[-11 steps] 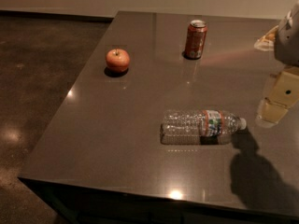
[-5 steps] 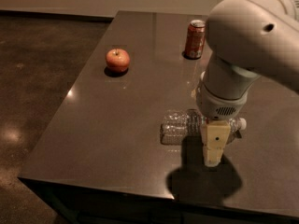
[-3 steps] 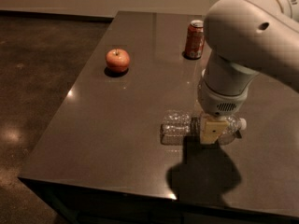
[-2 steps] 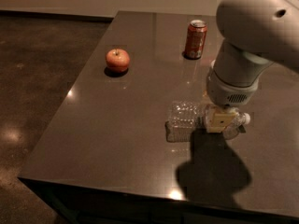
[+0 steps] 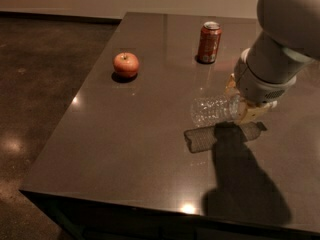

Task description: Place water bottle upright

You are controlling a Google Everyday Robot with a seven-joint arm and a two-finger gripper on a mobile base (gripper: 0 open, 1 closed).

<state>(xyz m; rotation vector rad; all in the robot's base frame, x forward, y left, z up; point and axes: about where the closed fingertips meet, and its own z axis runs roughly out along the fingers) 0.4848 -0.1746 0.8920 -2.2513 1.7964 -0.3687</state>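
The water bottle (image 5: 212,109) is a clear ribbed plastic bottle. It lies horizontal in the air a little above the dark table (image 5: 125,134), its base pointing left. Its shadow falls on the table just below it. My gripper (image 5: 244,104) is shut around the bottle's right part, with tan fingers (image 5: 254,115) on either side. The label is hidden behind the gripper and the big white arm (image 5: 280,44), which comes in from the upper right.
An orange-red soda can (image 5: 209,42) stands upright behind the bottle. A red apple (image 5: 126,64) sits at the table's left. The table's left edge and front edge drop to a dark floor (image 5: 40,84).
The arm came in over the lying bottle, the gripper closed on its right part and lifted it off the table, shifting it slightly to the right.
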